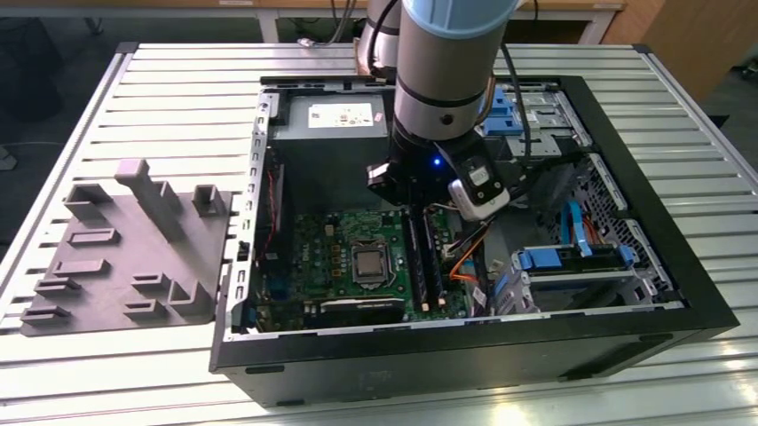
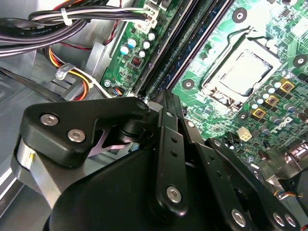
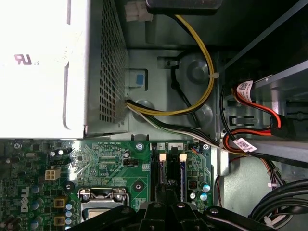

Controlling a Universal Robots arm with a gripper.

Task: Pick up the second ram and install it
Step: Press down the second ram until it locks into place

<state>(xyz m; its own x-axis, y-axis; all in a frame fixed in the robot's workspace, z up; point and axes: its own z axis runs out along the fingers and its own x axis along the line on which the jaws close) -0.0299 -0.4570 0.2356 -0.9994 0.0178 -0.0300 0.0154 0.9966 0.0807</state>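
pincer (image 1: 417,211) over motherboard (image 1: 319,257) sockets; grip shut, unclear if holding anything; second ram hidden

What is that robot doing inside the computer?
The robot's gripper is reaching down into an open computer case, right over the memory slots on the green motherboard. It is working on fitting a RAM stick there. The stick itself is hard to make out under the gripper.

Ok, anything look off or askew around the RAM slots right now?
Nothing stands out. The gripper is down inside the case over the RAM slots of the motherboard. The slots run straight and parallel, and the cables lie off to the side. I can't make out the RAM stick itself.
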